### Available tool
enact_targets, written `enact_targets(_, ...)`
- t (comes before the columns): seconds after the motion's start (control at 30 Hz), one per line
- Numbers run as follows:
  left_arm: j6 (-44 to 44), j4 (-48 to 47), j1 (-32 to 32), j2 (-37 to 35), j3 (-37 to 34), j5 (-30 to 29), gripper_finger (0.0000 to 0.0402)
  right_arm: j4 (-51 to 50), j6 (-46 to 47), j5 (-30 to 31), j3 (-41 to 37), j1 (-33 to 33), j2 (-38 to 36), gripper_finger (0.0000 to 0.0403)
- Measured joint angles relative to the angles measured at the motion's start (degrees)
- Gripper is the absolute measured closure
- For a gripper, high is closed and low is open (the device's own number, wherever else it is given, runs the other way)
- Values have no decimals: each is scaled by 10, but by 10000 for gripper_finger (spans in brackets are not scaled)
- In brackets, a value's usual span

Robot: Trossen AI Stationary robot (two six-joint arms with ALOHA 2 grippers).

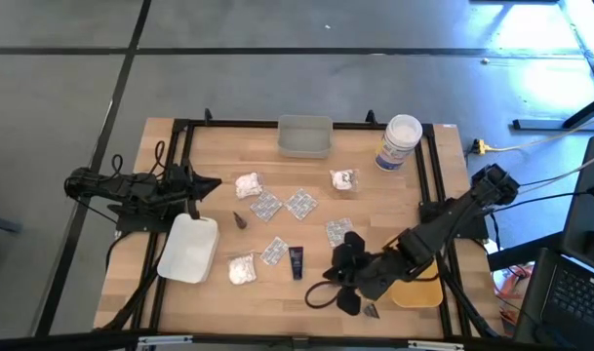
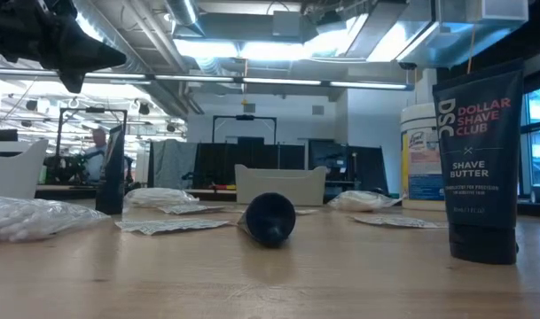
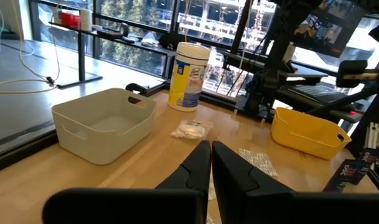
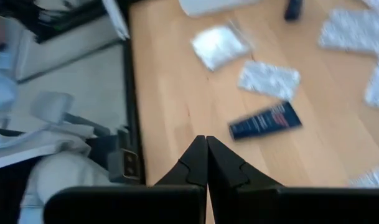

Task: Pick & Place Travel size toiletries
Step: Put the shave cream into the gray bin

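High view says the job's barely begun: nothing sits in the white tray (image 1: 188,248) by the left edge, the grey tray (image 1: 304,136) at the far edge or the yellow tray (image 1: 416,291) near the right front corner, as far as I can see. All the toiletries lie loose mid-table: puffy white bundles (image 1: 248,183), silvery packets (image 1: 300,203), a dark tube (image 1: 296,261) toward the front edge, a small dark tube (image 1: 240,220) just beside the white tray. So prob. everything is left to do. Left gripper (image 1: 207,184) hangs over the left side of the table, fingers pressed together, holding nothing; right gripper (image 1: 352,306) hovers near the front edge beside the yellow tray, also pinched shut and empty. Low view adds what the high view can't: a tube label (image 2: 478,159) by the right gripper reads shave butter, and the mid-table tube lies flat, w/ the small one by the white tray standing upright. Left wrist view shows the grey tray's inside (image 3: 108,121) bare, plus the tall white jar (image 3: 188,75) behind it. Right wrist view shows that gripper's fingertips (image 4: 205,163) touching, tube just beyond.
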Motion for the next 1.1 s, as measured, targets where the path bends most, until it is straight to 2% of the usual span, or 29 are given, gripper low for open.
enact_targets(0.27, -1, 0, 0, 0, 0, 2, 390, -180, 143, -1, 72, 0, 41, 401)
enact_targets(0.43, 0, 0, 0, 0, 0, 2, 389, -250, 224, -34, 97, 0, 63, 401)
enact_targets(0.7, 0, 0, 0, 0, 0, 2, 389, -263, 288, -108, 98, 2, 102, 401)
enact_targets(1.1, 0, 0, 0, 0, 0, 2, 389, -258, 334, -143, 105, -1, 107, 401)
